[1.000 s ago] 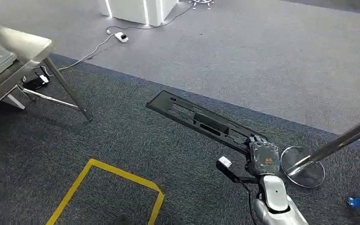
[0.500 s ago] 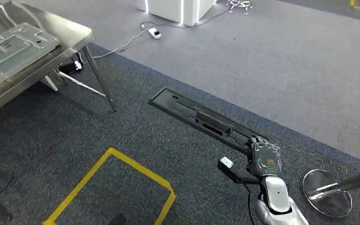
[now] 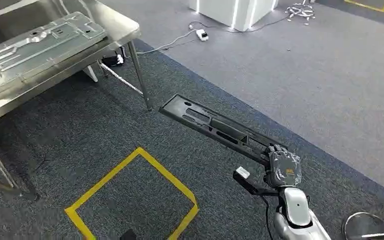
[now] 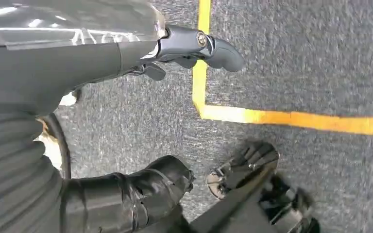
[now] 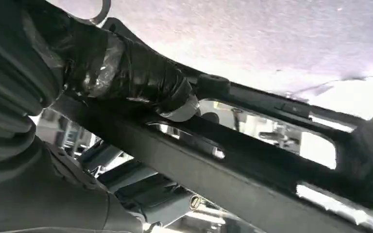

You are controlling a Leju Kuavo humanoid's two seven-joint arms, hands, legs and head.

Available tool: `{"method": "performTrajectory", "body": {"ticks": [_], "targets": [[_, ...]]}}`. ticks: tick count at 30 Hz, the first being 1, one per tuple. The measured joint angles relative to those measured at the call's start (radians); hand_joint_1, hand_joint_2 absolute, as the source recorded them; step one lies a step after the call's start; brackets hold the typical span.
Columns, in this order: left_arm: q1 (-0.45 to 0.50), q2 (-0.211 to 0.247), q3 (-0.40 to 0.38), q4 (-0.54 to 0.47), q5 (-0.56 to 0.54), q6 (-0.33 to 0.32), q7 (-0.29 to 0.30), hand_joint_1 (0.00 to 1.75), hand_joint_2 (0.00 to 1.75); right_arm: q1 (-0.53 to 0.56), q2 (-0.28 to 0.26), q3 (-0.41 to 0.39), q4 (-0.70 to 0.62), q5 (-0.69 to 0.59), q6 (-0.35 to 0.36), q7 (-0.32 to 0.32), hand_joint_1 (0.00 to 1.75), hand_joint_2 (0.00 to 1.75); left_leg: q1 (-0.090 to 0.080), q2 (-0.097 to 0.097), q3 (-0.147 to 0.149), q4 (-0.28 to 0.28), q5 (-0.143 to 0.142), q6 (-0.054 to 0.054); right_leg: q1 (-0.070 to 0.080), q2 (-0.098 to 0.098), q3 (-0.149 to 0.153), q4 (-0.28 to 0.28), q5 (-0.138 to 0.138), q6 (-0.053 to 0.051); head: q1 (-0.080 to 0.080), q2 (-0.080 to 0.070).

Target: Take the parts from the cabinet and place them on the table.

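Right hand clamped on long black part; orange label on hand unreadable.

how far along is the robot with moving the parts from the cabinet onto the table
Partway. One silver metal panel already lies on the steel table. The right hand grips a long black part, carried above the carpet and not yet over the table. The left hand holds nothing. That part remains to be placed.
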Motion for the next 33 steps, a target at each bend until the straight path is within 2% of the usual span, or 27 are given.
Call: {"method": "performTrajectory", "body": {"ticks": [2,3,4,5,6,7,8,9,10,11,12,13,14,17,18,19,20,21,22,23,24,25,27,28,29,31,33], "targets": [[0.004,0.000,0.001,0.000,0.000,0.000,0.000,0.00,1.75,-0.001,0.002,0.000,-0.002,0.000,0.000,-0.002,1.75,1.75,0.000,-0.022,0.000,-0.006,0.002,0.008,0.004,-0.020,0.010,-0.005,-0.001,0.010,0.000,0.000],[0.006,0.000,0.001,0.000,0.000,0.000,0.000,0.00,1.75,-0.001,0.001,0.000,-0.006,0.000,0.000,-0.002,1.75,1.75,0.013,-0.032,0.012,-0.019,0.010,0.016,-0.003,-0.009,0.008,-0.001,-0.012,0.018,0.000,0.000],[0.004,0.000,0.001,0.000,0.000,0.000,-0.002,0.00,1.75,-0.003,0.000,0.000,-0.006,0.000,0.000,-0.003,1.75,1.75,0.013,-0.041,0.013,-0.021,0.011,0.021,-0.006,0.045,-0.001,0.032,-0.035,0.020,0.001,0.000],[0.001,0.000,0.001,0.000,0.000,0.000,-0.002,0.00,1.75,-0.003,0.000,0.000,-0.007,0.000,0.001,-0.004,1.75,1.75,0.013,-0.050,0.011,-0.020,0.012,0.026,-0.007,0.081,-0.034,0.100,-0.073,0.022,0.003,0.000],[-0.002,0.000,0.001,0.000,0.000,0.000,-0.003,0.00,1.75,-0.001,-0.002,0.000,-0.006,0.000,0.001,-0.004,1.75,1.75,0.013,-0.061,0.011,-0.020,0.012,0.028,-0.009,0.096,-0.074,0.182,-0.111,0.025,0.003,0.000],[-0.002,-0.001,0.001,0.000,0.000,0.000,-0.003,0.00,1.75,0.000,-0.002,0.000,-0.006,0.000,0.001,-0.004,1.75,1.75,0.012,-0.073,0.011,-0.019,0.011,0.028,-0.009,0.102,-0.117,0.264,-0.141,0.028,0.002,0.000],[-0.001,-0.001,0.001,0.000,0.000,0.000,-0.003,0.00,1.75,0.002,-0.003,0.000,-0.006,-0.001,0.001,-0.004,1.75,1.75,0.012,-0.084,0.011,-0.017,0.011,0.028,-0.008,0.104,-0.144,0.310,-0.147,0.029,0.002,0.000],[0.001,-0.001,0.001,0.000,0.000,0.000,-0.003,0.00,1.75,0.002,-0.002,0.000,-0.006,0.000,0.001,-0.004,1.75,1.75,0.012,-0.099,0.011,-0.015,0.010,0.028,-0.009,0.104,-0.151,0.311,-0.127,0.029,0.002,0.000],[0.001,-0.001,0.001,0.000,0.000,0.000,-0.003,0.00,1.75,0.002,-0.002,0.000,-0.006,-0.001,0.001,-0.004,1.75,1.75,0.013,-0.111,0.011,-0.012,0.009,0.027,-0.010,0.104,-0.136,0.265,-0.088,0.029,0.002,0.000],[0.001,-0.001,0.001,0.000,0.000,0.000,-0.003,0.00,1.75,0.002,-0.003,0.000,-0.006,-0.001,0.000,-0.004,1.75,1.75,0.014,-0.126,0.011,-0.007,0.007,0.024,-0.012,0.108,-0.099,0.180,-0.035,0.027,0.002,0.000],[0.000,-0.001,0.001,0.000,-0.001,-0.001,-0.005,0.00,1.75,0.001,-0.003,0.000,-0.006,-0.001,0.000,-0.004,1.75,1.75,0.015,-0.140,0.011,-0.001,0.003,0.019,-0.016,0.130,-0.054,0.077,0.018,0.027,0.003,0.000],[0.001,-0.002,0.001,0.000,-0.001,-0.001,-0.005,0.00,1.75,0.001,-0.003,0.000,-0.006,-0.001,0.000,-0.005,1.75,1.75,0.015,-0.150,0.006,0.003,0.000,0.015,-0.021,0.179,-0.032,0.033,0.008,0.023,0.002,0.000],[-0.003,-0.002,0.001,0.000,-0.001,-0.001,-0.006,0.00,1.75,0.003,-0.003,0.000,-0.007,-0.001,-0.001,-0.006,1.75,1.75,0.012,-0.162,-0.001,0.013,0.000,0.010,-0.021,0.189,-0.029,0.011,0.007,0.021,0.002,0.000],[0.005,-0.002,0.001,0.000,-0.001,0.000,-0.007,0.00,1.75,0.001,-0.003,-0.001,-0.008,-0.002,0.000,-0.006,1.75,1.75,0.020,-0.193,-0.009,0.000,0.010,-0.010,-0.013,0.158,-0.026,0.016,0.009,0.008,0.003,0.000],[0.005,0.001,0.002,0.000,-0.001,0.000,-0.006,0.00,1.75,0.001,-0.003,-0.001,-0.008,-0.002,0.000,-0.006,1.75,1.75,0.016,-0.197,-0.012,0.003,0.007,-0.014,-0.027,0.144,-0.020,0.002,0.016,-0.002,0.002,0.000],[0.005,0.001,0.002,0.000,-0.001,0.000,-0.007,0.00,1.75,0.000,-0.002,-0.001,-0.009,-0.002,0.000,-0.007,1.75,1.75,0.010,-0.135,-0.021,0.026,-0.012,-0.019,-0.023,0.132,-0.014,-0.005,0.018,-0.008,0.002,0.000],[0.004,0.001,0.002,0.000,-0.001,0.000,-0.006,0.00,1.75,0.000,-0.003,-0.001,-0.010,-0.002,0.001,-0.007,1.75,1.75,0.012,-0.092,-0.046,0.081,-0.045,-0.024,-0.020,0.118,-0.011,-0.007,0.017,-0.017,-0.003,0.000],[0.001,0.001,0.002,0.000,-0.001,0.000,-0.006,0.00,1.75,0.000,-0.005,-0.003,-0.010,-0.002,0.001,-0.007,1.75,1.75,0.016,-0.071,-0.083,0.158,-0.084,-0.029,-0.017,0.104,-0.011,-0.007,0.016,-0.019,-0.002,0.000],[0.001,0.001,0.003,0.000,-0.001,0.000,-0.006,0.00,1.75,0.000,-0.005,-0.004,-0.010,-0.004,0.001,-0.007,1.75,1.75,0.020,-0.062,-0.123,0.242,-0.118,-0.033,-0.015,0.089,-0.011,-0.007,0.014,-0.021,-0.002,0.000],[0.002,0.001,0.004,0.000,-0.001,0.000,-0.006,0.00,1.75,0.000,-0.005,-0.004,-0.010,-0.005,0.001,-0.008,1.75,1.75,0.022,-0.059,-0.154,0.304,-0.135,-0.037,-0.014,0.075,-0.011,-0.006,0.013,-0.022,-0.002,0.000],[0.003,0.000,0.004,0.000,-0.002,0.000,-0.006,0.00,1.75,0.000,-0.005,-0.004,-0.010,-0.005,0.001,-0.009,1.75,1.75,0.024,-0.057,-0.161,0.316,-0.127,-0.039,-0.014,0.063,-0.010,-0.006,0.012,-0.021,-0.002,0.000],[0.004,0.001,0.005,0.000,-0.002,0.000,-0.006,0.00,1.75,0.000,-0.005,-0.004,-0.010,-0.006,0.002,-0.010,1.75,1.75,0.025,-0.056,-0.142,0.276,-0.096,-0.040,-0.015,0.051,-0.008,-0.005,0.009,-0.019,-0.003,0.000],[0.003,0.001,0.006,0.000,-0.002,0.000,-0.006,0.00,1.75,0.000,-0.005,-0.004,-0.010,-0.006,0.002,-0.011,1.75,1.75,0.024,-0.037,-0.052,0.106,-0.011,-0.035,-0.016,0.029,0.000,-0.004,0.003,-0.012,-0.003,0.000],[0.001,0.002,0.006,0.000,-0.002,0.000,-0.006,0.00,1.75,0.000,-0.004,-0.004,-0.010,-0.006,0.002,-0.014,1.75,1.75,0.021,-0.002,-0.009,0.023,0.013,-0.029,-0.014,0.019,0.006,-0.004,-0.001,-0.008,-0.002,0.000],[-0.003,0.002,0.006,0.000,-0.002,0.000,-0.006,0.00,1.75,0.000,-0.005,-0.004,-0.010,-0.007,0.002,-0.015,1.75,1.75,0.004,0.020,0.002,0.000,-0.002,-0.021,-0.006,0.009,0.007,0.000,-0.007,0.001,-0.003,0.000],[-0.001,0.001,0.006,0.000,-0.002,0.000,-0.006,0.00,1.75,-0.003,-0.005,-0.004,-0.010,-0.008,0.002,-0.018,1.75,1.75,0.005,-0.005,-0.005,0.004,0.000,-0.010,-0.003,-0.010,0.010,-0.003,-0.008,0.007,-0.001,0.000],[0.002,0.002,0.007,0.000,-0.002,0.000,-0.006,0.00,1.75,-0.005,-0.004,-0.004,-0.011,-0.008,0.002,-0.018,1.75,1.75,0.007,-0.026,-0.001,-0.007,0.003,0.004,-0.005,-0.031,0.020,-0.008,-0.011,0.021,-0.002,0.000]]}}
